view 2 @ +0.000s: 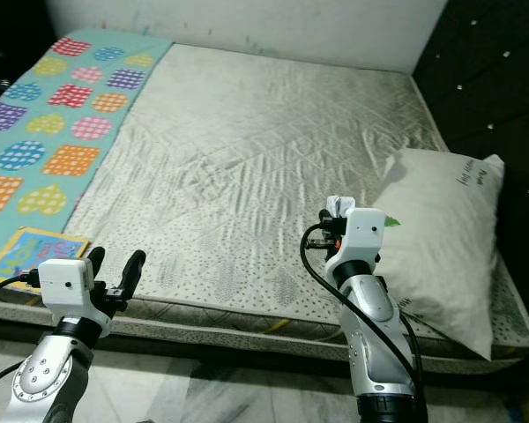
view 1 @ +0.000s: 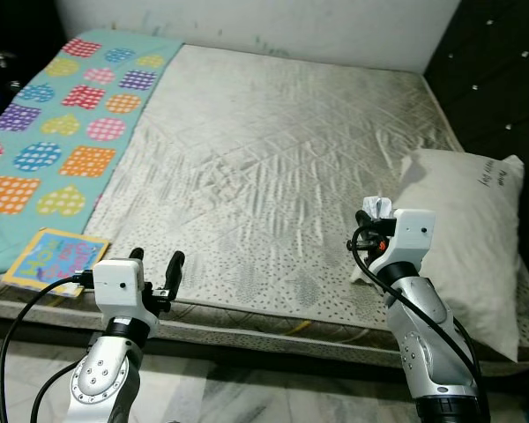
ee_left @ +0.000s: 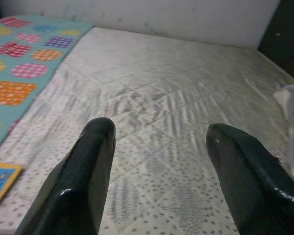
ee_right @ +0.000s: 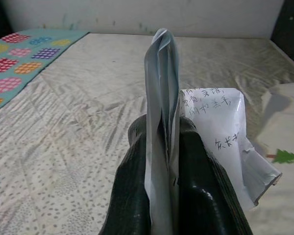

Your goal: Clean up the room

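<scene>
Pillow [view 1: 463, 238] right on mattress [view 1: 273, 167], blanket [view 1: 62, 123] left, book [view 1: 55, 261] front-left

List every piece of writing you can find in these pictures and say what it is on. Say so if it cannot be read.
Paper wrapper held in the right gripper: handwritten-style characters, not fully readable.
Pillow: dark writing near its top corner, too blurred to read.
Colourful book at the bed's near edge: cover lettering, not legible.

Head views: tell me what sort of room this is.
Most likely a bedroom: a bare quilted mattress fills the scene, a white pillow lies at its right edge, and a teal patterned blanket covers its left side.
</scene>
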`<state>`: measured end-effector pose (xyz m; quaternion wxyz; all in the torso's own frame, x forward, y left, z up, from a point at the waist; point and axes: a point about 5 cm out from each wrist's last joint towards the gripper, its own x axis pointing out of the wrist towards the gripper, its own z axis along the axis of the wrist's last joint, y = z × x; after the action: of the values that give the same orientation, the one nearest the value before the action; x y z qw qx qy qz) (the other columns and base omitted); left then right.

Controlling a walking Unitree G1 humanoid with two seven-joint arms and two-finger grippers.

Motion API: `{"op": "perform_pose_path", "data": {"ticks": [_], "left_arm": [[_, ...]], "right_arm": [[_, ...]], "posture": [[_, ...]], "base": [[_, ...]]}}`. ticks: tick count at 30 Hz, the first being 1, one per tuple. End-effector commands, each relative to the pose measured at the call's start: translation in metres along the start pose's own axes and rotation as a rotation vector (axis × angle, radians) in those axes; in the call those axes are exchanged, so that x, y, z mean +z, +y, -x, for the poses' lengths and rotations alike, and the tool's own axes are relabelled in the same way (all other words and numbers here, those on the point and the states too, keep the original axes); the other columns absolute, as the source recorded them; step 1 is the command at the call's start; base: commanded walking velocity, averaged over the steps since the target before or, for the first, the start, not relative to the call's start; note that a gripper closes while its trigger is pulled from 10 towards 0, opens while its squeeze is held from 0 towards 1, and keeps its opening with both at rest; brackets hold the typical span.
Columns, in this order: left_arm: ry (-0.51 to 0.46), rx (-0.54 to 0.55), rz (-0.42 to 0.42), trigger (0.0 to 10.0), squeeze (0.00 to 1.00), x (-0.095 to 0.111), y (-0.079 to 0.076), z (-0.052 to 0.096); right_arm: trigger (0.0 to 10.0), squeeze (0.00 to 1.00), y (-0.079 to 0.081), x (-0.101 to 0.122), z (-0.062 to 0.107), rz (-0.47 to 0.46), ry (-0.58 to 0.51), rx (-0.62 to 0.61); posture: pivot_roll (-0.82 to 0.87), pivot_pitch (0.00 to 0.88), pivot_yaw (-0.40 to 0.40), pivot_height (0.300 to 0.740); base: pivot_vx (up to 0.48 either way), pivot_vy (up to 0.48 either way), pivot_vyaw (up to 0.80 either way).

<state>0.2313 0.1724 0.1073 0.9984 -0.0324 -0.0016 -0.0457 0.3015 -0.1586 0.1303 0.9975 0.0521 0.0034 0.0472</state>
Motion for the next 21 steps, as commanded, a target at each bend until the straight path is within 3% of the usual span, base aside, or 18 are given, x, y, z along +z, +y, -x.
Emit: {"op": "perform_pose_path", "data": {"ticks": [1, 7, 18, 21], "left_arm": [[0.009, -0.011, 0.007, 10.0, 0.00, -0.0015, -0.0011, 0.0002], [0.009, -0.016, 0.015, 10.0, 0.00, -0.0012, -0.0010, 0.0004], [0.010, -0.023, 0.015, 10.0, 0.00, -0.0009, -0.0005, 0.0004], [0.010, -0.023, 0.014, 10.0, 0.00, -0.0009, 0.0000, 0.0003]], "right_arm": [[10.0, 0.00, -0.0036, -0.0021, 0.0011, -0.001, 0.016, -0.013], [10.0, 0.00, -0.0048, -0.0037, 0.0022, 0.002, 0.019, -0.018], [10.0, 0.00, -0.0046, -0.0052, 0.0027, 0.005, 0.024, -0.022], [10.0, 0.00, -0.0041, -0.0049, 0.0022, 0.007, 0.024, -0.022]], "posture": [[-0.06, 0.112, -0.087, 0.740], [-0.07, 0.114, -0.085, 0.740], [-0.06, 0.119, -0.084, 0.740], [-0.06, 0.119, -0.084, 0.740]], "base": [[0.000, 0.000, -0.80], [0.041, 0.000, -0.71], [0.253, 0.000, 0.00], [0.259, 0.000, -0.80]]}}
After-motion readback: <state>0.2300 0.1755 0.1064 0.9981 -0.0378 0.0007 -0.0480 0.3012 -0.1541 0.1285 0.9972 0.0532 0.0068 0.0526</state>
